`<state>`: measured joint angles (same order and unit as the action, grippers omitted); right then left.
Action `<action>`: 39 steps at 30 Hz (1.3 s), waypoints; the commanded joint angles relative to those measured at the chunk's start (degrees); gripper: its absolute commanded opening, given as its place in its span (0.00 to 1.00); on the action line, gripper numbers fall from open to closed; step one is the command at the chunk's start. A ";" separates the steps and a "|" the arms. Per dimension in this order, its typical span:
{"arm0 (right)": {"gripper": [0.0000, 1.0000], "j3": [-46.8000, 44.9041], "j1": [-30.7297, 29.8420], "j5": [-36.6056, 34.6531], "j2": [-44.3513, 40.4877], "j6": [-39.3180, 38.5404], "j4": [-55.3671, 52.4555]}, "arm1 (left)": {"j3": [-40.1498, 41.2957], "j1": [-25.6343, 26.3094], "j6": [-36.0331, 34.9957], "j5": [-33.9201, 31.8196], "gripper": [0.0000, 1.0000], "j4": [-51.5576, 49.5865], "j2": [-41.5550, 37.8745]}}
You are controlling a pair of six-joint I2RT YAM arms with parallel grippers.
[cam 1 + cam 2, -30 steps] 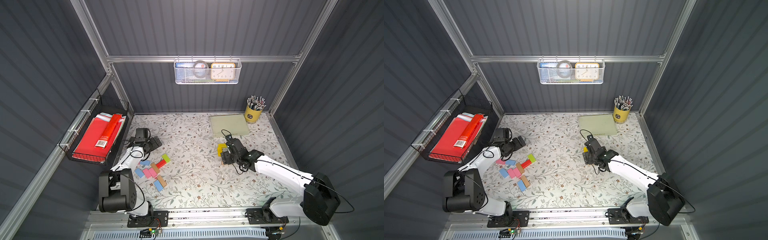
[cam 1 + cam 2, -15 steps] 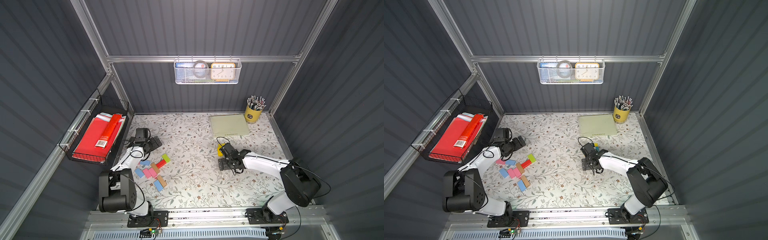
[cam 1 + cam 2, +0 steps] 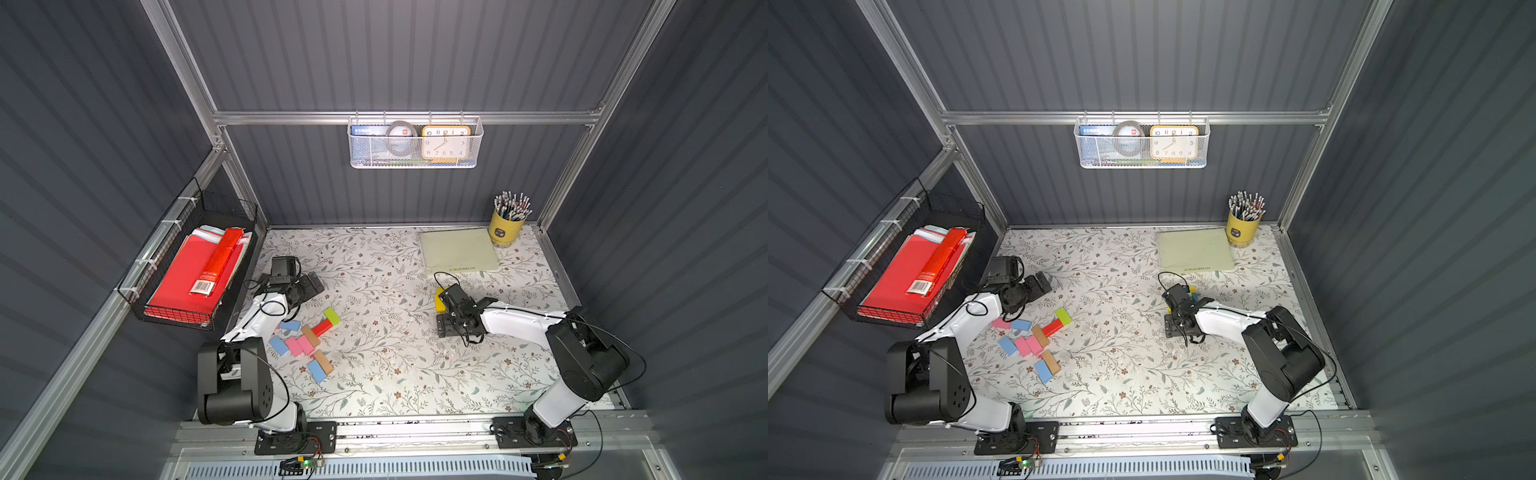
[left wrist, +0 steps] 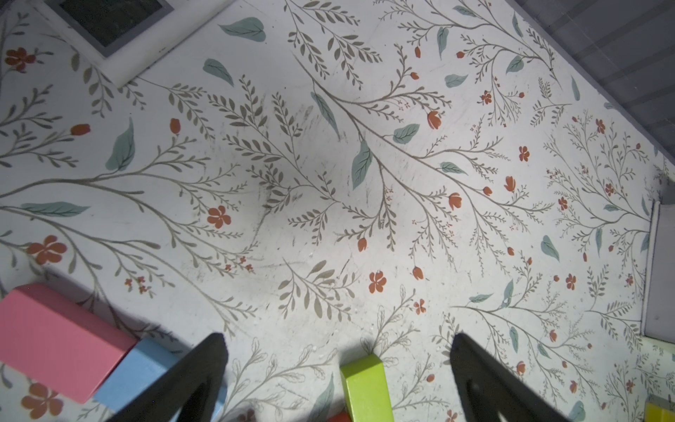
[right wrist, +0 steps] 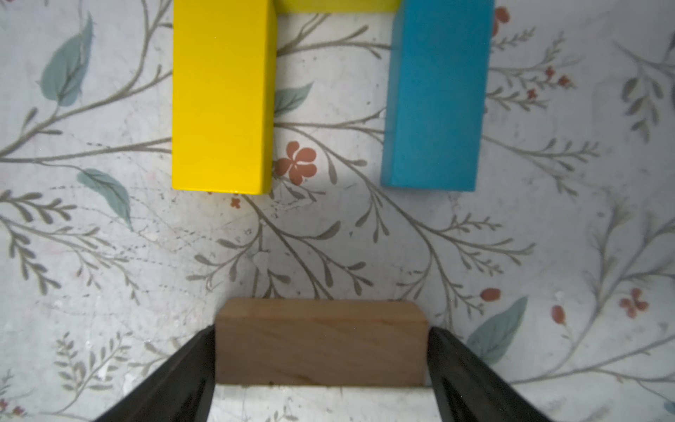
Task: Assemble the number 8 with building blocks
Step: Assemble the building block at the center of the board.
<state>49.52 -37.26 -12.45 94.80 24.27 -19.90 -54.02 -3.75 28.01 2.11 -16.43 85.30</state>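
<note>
In both top views the right arm is seen folded more tightly than a second ago, its elbow drawn inward and the right fingers brought nearer the front of the worktop. The left fingers and the loose blocks near them are unchanged. What lies under the right fingers is hidden here. Only part of a yellow block and a sliver of a blue block are shown just behind them.

In the left wrist view the left fingers are spread wide, with nothing held. The end of a green block is seen lying between them. A pink block and a pale-blue one, partly covered, lie end to end beside one finger.

In the right wrist view the right fingers are closing at both ends of a tan block of plain wood. Whether it rests on the worktop cannot be told. Beyond it the yellow and blue blocks lie flat and parallel, apart. A further yellow piece across their far ends is cut off.
</note>
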 commanded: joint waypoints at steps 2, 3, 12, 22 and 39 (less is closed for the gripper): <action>0.86 0.15 0.87 0.75 1.47 0.51 0.12 | 0.78 -0.28 -1.17 -0.26 0.99 -0.19 -1.09; 0.84 -0.01 0.94 0.93 1.59 0.38 0.37 | 0.77 -0.28 -1.29 -0.26 0.99 -0.21 -1.06; 0.72 -0.43 2.38 1.20 1.84 -2.23 1.89 | 0.86 -0.34 -1.29 -0.26 1.00 -0.19 -1.13; 0.70 3.10 4.34 2.46 5.25 -6.97 3.03 | 0.86 -0.23 -1.28 -0.53 0.99 -0.18 -1.13; 0.76 3.92 5.05 3.66 7.72 -7.84 3.52 | 0.93 -0.24 -1.24 -0.70 0.99 -0.19 -0.88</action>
<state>54.15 -32.75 -10.07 99.96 16.69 -15.44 -53.98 -3.75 27.99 2.09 -16.43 85.30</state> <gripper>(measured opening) 0.796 0.993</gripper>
